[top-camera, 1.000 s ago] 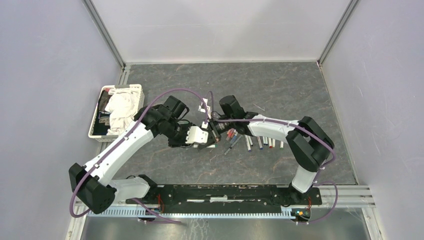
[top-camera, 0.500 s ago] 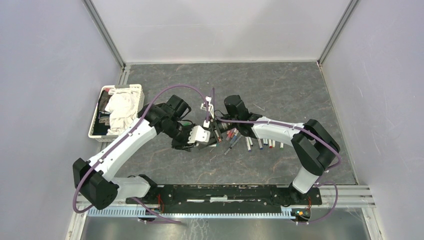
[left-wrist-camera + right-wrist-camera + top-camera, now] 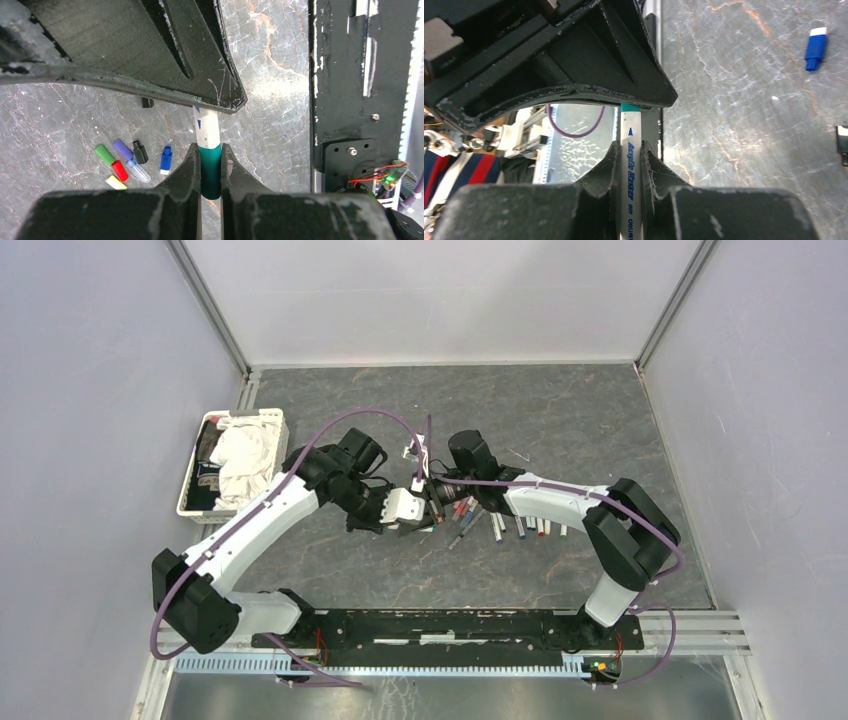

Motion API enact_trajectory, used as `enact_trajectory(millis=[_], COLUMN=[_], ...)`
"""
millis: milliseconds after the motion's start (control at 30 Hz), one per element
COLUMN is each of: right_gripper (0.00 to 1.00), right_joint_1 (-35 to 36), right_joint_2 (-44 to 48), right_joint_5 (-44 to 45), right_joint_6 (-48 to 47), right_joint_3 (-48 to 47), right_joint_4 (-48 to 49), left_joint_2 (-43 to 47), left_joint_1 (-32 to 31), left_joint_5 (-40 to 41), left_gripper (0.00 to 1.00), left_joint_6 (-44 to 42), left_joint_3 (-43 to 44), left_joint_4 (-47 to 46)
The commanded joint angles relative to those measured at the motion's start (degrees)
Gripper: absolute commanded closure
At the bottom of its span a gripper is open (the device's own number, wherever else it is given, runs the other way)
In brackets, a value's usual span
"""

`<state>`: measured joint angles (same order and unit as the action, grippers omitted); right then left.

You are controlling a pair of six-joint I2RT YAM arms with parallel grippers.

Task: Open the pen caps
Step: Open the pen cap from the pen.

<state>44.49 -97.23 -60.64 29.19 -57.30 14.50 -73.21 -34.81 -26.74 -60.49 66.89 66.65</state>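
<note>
Over the last second my left jaws have closed beside the right ones, so both sets of jaws now meet on a single pen (image 3: pixel 629 175) held above the counter (image 3: pixel 560 430). My left jaws are clenched on its teal cap (image 3: pixel 210 170). My right jaws are clamped on the white barrel, just past the cap's rim. Cap and barrel look joined, though my own fingers hide part of the seam, so I cannot be sure. I judge the pull-apart comes next.

Loose caps (image 3: pixel 120 170) in green, red, yellow, purple, black and blue lie on the counter off to one side of my left jaws, so several pens seem to be opened already. More pens (image 3: pixel 520 525) lie behind my right jaws, beside that forearm.

Both forearms reach inward, wrists turned to face each other, fingertips nearly touching.
</note>
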Motion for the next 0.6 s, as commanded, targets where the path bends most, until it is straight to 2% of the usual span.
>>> enact_trajectory(millis=[0,100,267,333,467,567], right_gripper=[1.00,1.00,1.00,1.00,1.00,1.00], right_joint_1=[-0.78,-1.98,-3.89,-4.06,-4.33,-5.83], right_joint_2=[2.77,5.08,9.13,9.80,10.44,12.66], right_joint_5=[-0.66,1.66,5.11,6.19,9.10,12.55], right_joint_6=[-10.44,-13.75,-15.71,-17.16,-20.00,-19.90], right_joint_3=[0.32,3.97,10.23,10.34,7.81,7.67], right_joint_4=[-10.00,-12.30,-13.09,-15.09,-20.69,-21.44], left_joint_2=[-0.25,-0.06,-3.30,-4.22,-4.16,-4.90], left_joint_1=[0.19,3.08,15.68,18.24,18.46,18.27], left_joint_5=[9.83,14.21,16.03,15.73,10.34,3.71], left_gripper=[0.98,0.98,0.98,0.98,0.98,0.98], left_joint_6=[-4.74,-8.99,-17.51,-19.23,-17.54,-10.97], left_joint_3=[-1.75,-2.89,1.15,2.68,2.37,0.69], left_joint_4=[0.96,1.39,5.50,6.06,3.00,-2.24])
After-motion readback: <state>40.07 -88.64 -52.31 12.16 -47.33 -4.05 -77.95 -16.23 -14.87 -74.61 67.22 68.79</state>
